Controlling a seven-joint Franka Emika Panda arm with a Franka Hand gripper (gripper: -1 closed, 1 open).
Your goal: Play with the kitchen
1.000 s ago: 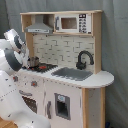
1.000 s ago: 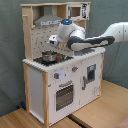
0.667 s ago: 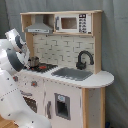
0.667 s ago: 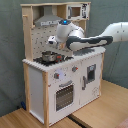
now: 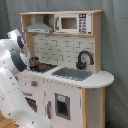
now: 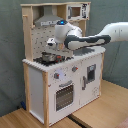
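From my station I see the kitchen point(image 5: 65, 75) standing upright against a grey curtain backdrop, white-fronted with light-wood sides, in both exterior views point(image 6: 60, 80). In the first exterior view, the grey sink point(image 5: 72, 74) is set into the counter point(image 5: 102, 80) with the black faucet point(image 5: 84, 59) behind it, the microwave point(image 5: 72, 23) sits on the top shelf, and the hood point(image 5: 40, 27) hangs over the black stovetop point(image 5: 44, 67). A small dark pot point(image 5: 34, 62) stands on the stovetop at the first exterior view's left. In the second exterior view, the arm point(image 6: 95, 40) reaches in from the second exterior view's right, across the counter, and the gripper point(image 6: 51, 45) hangs just above a metal pot point(image 6: 48, 57) on the stovetop point(image 6: 50, 61). I cannot tell whether its fingers are spread or pressed together. The oven door point(image 6: 63, 95) on the front is closed, and the kitchen rests on a wooden tabletop point(image 6: 100, 112).
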